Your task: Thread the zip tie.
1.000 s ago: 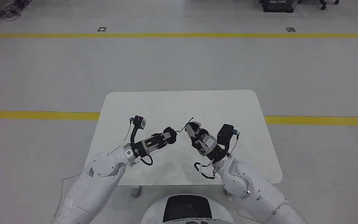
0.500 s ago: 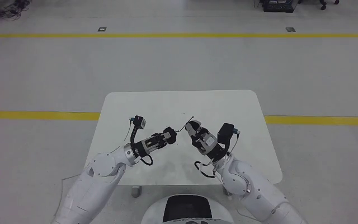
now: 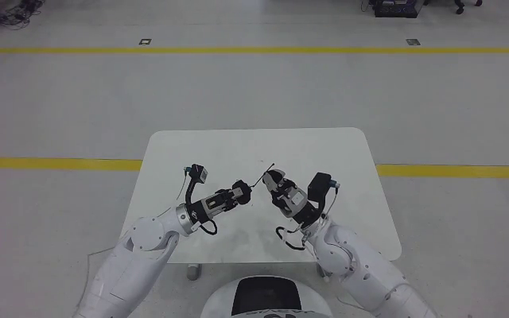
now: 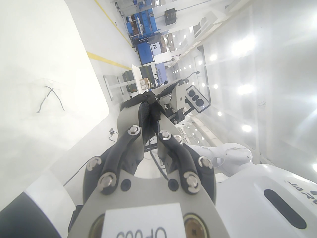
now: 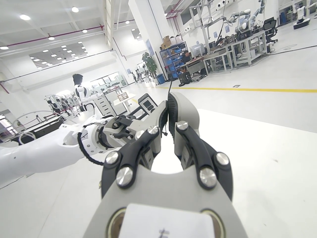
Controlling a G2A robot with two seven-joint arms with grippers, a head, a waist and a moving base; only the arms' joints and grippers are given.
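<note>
Black zip tie (image 5: 170,86), left gripper (image 4: 149,107) and right gripper (image 5: 168,102) clenched on it (midair)

- The left hand (image 3: 245,189) and right hand (image 3: 269,181) are over the near middle of the tabletop (image 3: 238,147). The left hand sits just beside the right, at its 9 o'clock.
- The zip tie (image 5: 170,86) runs between both hands, pinched in each. Its free end sticks out past the right hand toward 1 o'clock.
- Two loose zip ties (image 4: 49,97) lie crossed on the tabletop, well apart from the hands.
</note>
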